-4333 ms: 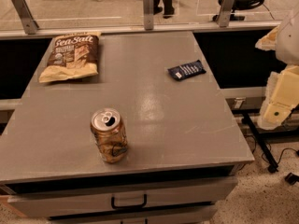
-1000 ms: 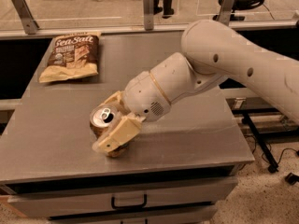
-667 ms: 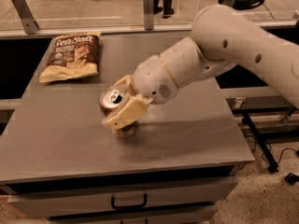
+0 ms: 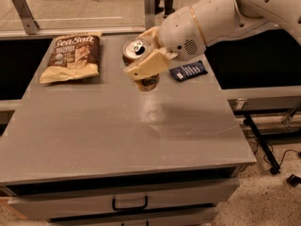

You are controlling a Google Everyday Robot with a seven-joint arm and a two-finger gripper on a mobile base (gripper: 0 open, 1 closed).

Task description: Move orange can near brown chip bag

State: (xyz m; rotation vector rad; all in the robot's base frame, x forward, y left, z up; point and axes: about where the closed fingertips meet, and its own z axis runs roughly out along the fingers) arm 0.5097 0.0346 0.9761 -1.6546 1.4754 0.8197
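Note:
The orange can is held in my gripper, lifted above the grey table, tilted, its silver top facing up and left. The cream fingers are closed around its sides; only the top and the bottom of the can show. The brown chip bag with white "Sea Salt" lettering lies flat at the table's far left, to the left of the can with a gap between them. My white arm reaches in from the upper right.
A small dark blue wrapper lies on the table just right of the gripper, under the arm. A drawer with a black handle is below the table's front edge. A glass rail runs behind the table.
My gripper has carried the can from the table's front middle up and toward the back, closer to the chip bag. The view has not shifted.

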